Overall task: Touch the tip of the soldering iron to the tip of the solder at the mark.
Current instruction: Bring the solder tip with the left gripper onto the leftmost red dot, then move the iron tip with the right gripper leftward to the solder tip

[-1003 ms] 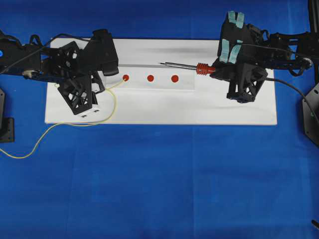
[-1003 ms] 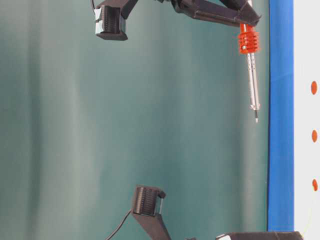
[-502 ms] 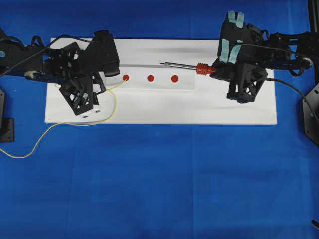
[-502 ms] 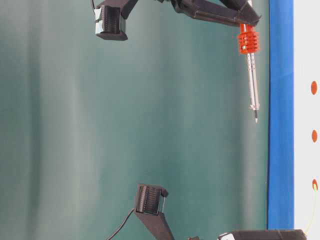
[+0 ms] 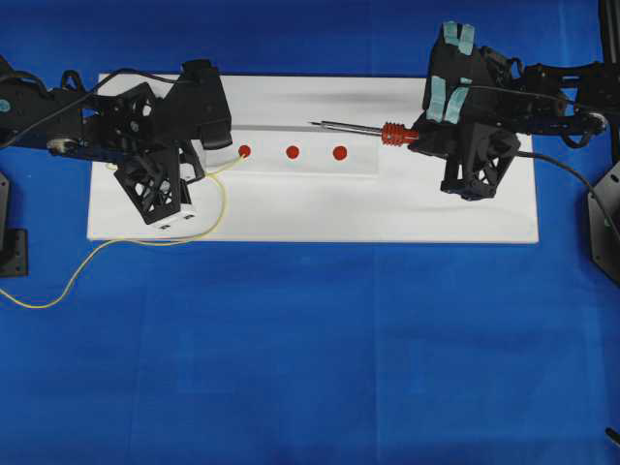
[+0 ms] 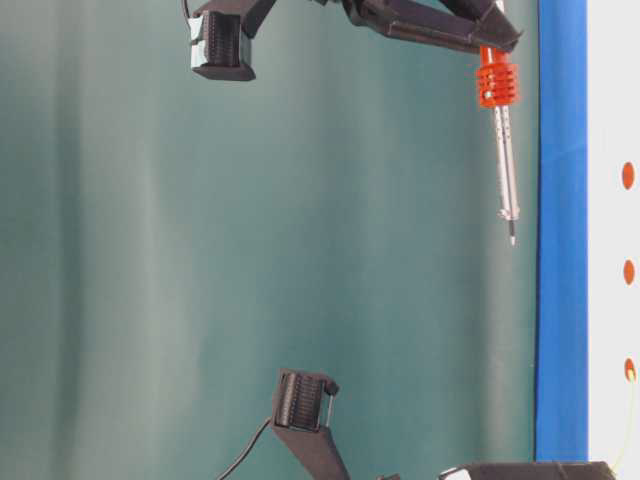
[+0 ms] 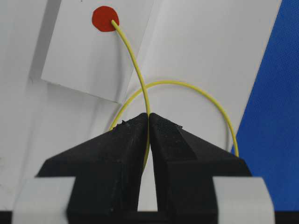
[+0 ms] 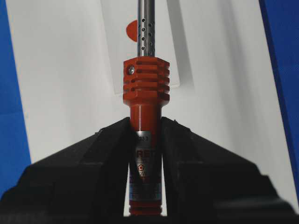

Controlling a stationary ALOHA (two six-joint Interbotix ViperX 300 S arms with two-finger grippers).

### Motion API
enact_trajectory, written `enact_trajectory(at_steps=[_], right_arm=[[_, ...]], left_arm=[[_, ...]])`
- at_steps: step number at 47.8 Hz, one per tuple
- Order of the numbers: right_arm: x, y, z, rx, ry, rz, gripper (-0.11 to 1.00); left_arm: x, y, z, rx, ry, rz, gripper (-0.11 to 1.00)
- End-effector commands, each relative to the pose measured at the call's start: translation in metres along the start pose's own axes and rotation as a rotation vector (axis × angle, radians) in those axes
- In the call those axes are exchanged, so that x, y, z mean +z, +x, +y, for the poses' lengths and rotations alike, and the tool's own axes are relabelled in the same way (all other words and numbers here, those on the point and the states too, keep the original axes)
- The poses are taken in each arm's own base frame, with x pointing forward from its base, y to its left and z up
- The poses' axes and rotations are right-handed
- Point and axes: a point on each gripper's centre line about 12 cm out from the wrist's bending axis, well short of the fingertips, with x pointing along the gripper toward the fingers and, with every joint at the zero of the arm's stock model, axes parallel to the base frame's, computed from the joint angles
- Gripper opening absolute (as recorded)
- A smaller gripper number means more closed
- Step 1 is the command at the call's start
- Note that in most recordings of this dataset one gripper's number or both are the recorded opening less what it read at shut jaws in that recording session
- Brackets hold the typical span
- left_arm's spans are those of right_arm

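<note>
A blue cloth [image 5: 310, 349] covers the table, and a large white board [image 5: 387, 208] lies across its upper half. On the board sits a smaller white strip [image 5: 358, 160] carrying three red dots in a row. Two black robot arms reach in from either side. The right gripper [image 8: 145, 135] is clamped on the handle of the soldering iron [image 5: 363, 130], whose red ribbed collar sits just ahead of the jaws and whose silver shaft points toward the middle of the board; in the table-level view the iron hangs above the surface, its tip apart from the board and well away from the solder's end. The left gripper [image 7: 148, 122] is pinched closed on the solder [image 5: 116, 247], a thin yellow wire that trails off the board onto the cloth, loops back, and passes between the jaws. Its free end rests on the leftmost red dot [image 7: 105, 18], the mark nearest the left arm.
</note>
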Motion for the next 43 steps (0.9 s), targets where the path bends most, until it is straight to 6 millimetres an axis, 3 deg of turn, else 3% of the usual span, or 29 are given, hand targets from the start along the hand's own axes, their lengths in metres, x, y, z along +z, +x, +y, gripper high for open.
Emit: enact_trajectory(at_steps=[1, 23, 43], right_arm=[[0.012, -0.005, 0.001, 0.002, -0.006, -0.038, 0.06], [0.029, 0.012, 0.010, 0.017, -0.025, -0.021, 0.06], [0.054, 0.059, 0.019, 0.017, -0.076, 0.067, 0.07]], left_arm=[[0.005, -0.003, -0.002, -0.004, 0.007, -0.020, 0.03], [0.005, -0.003, -0.002, -0.004, 0.007, -0.021, 0.03], [0.005, -0.004, -0.001, -0.002, 0.004, -0.021, 0.03]])
